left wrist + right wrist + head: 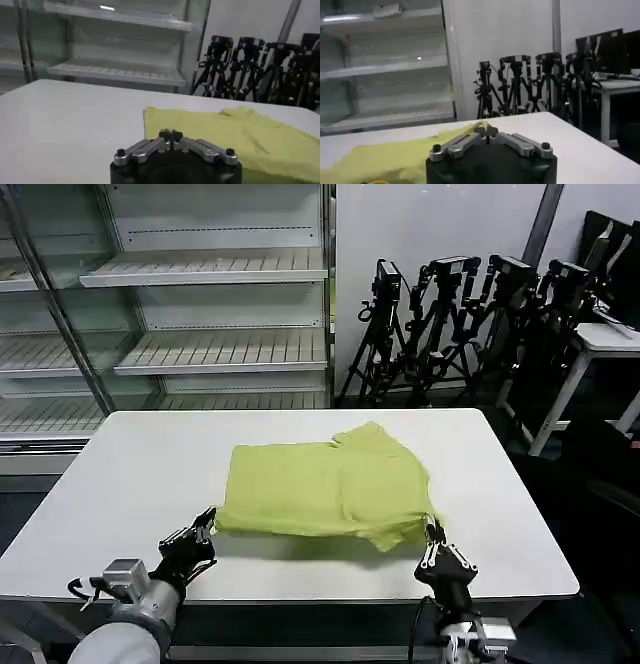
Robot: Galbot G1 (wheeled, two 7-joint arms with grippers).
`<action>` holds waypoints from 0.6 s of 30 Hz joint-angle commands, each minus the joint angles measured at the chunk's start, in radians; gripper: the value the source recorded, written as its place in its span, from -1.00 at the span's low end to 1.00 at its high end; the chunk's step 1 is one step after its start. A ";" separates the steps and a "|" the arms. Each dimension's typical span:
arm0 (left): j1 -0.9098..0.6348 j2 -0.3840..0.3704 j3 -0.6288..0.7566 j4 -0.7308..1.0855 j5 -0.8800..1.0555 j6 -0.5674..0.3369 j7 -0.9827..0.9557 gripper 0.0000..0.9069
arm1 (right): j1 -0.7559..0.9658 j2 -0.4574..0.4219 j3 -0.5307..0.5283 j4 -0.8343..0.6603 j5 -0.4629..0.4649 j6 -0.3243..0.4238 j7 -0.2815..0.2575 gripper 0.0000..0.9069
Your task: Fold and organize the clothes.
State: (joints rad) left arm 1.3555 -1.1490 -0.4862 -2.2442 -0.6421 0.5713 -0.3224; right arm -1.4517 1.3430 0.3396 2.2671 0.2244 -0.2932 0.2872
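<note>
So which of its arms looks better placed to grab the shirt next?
Neither clearly: probably both together. The left gripper sits shut at the T-shirt's near left corner, the right gripper shut at its near right corner, both above the table.

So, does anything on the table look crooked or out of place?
The T-shirt is folded roughly: a sleeve sticks out at its far edge and a corner droops near the right gripper. The left gripper sits at its other near corner.

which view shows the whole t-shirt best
The head view: the lime T-shirt lies partly folded on the white table, outline complete, one gripper at each near corner. The left wrist view shows only its surface edge-on; the right wrist view, a low strip.
</note>
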 commanded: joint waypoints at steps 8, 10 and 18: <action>-0.157 0.002 0.053 0.187 0.026 -0.001 0.005 -0.96 | 0.289 -0.117 -0.028 -0.224 0.105 -0.071 -0.014 -1.00; -0.158 0.002 0.058 0.191 0.036 -0.001 0.006 -0.96 | 0.306 -0.119 -0.041 -0.250 0.097 -0.073 -0.020 -1.00; -0.147 -0.004 0.089 0.207 0.112 0.005 0.032 -0.96 | 0.346 -0.103 -0.074 -0.345 0.048 -0.079 -0.032 -1.00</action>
State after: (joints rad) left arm 1.2291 -1.1494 -0.4209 -2.0786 -0.5942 0.5738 -0.3085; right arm -1.1848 1.2554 0.2863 2.0289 0.2820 -0.3595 0.2597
